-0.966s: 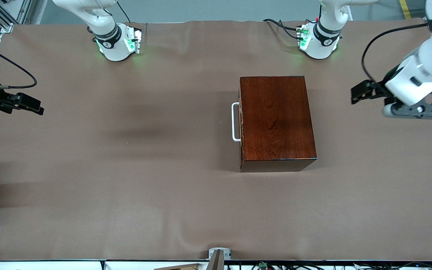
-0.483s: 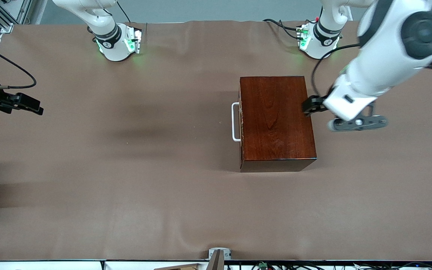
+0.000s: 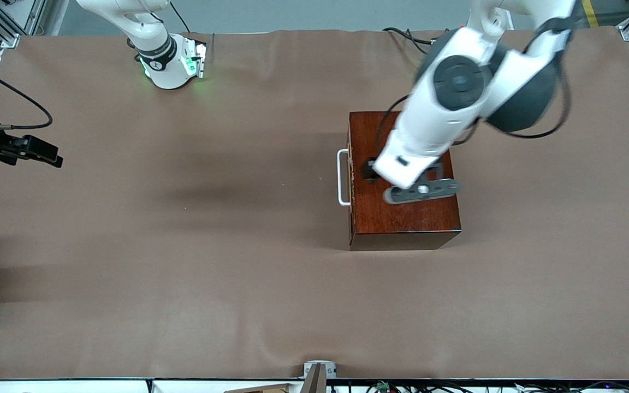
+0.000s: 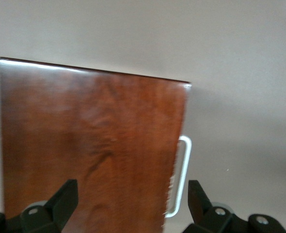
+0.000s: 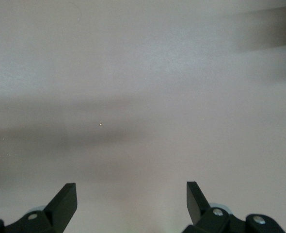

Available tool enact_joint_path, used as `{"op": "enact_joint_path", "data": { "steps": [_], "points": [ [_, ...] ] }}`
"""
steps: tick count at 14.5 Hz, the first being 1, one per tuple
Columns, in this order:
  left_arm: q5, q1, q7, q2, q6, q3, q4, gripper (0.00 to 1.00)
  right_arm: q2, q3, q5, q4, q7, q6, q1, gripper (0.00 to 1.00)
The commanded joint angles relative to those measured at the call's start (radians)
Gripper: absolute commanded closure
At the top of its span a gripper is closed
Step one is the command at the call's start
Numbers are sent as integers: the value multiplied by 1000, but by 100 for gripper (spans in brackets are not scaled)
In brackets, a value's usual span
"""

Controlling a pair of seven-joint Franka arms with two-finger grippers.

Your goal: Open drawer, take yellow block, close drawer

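The left gripper's fingers stand spread, holding nothing; it has swung in from the left arm's end of the table and now hangs over the dark box, near the white handle of the shut drawer. Opening comes next, I judge. The yellow block is unseen. The right gripper waits, fingers apart, over bare table

I see a brown cloth covering the table, lightly creased, with a grey floor along its upper edge.
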Motion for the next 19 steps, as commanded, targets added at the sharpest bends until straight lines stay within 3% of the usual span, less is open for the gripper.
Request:
{"op": "enact_joint_path", "data": {
  "steps": [1,5,10,13,19],
  "points": [
    [76,-91,-100,90,36,14,91,0,-16,21,-18,-9,-1,-3,-24,0],
    [147,-260,-240,191,192,58,111,0,-16,21,-18,-9,-1,-3,-24,0],
    [147,-519,-243,300,173,288,114,0,-16,21,-18,-9,-1,-1,-24,0],
    [145,-530,-240,322,61,293,114,0,-16,21,-17,-9,-1,-3,-24,0],
    [139,-521,-238,368,44,295,109,0,-16,21,-18,-9,-1,-3,-24,0]
  ]
}}
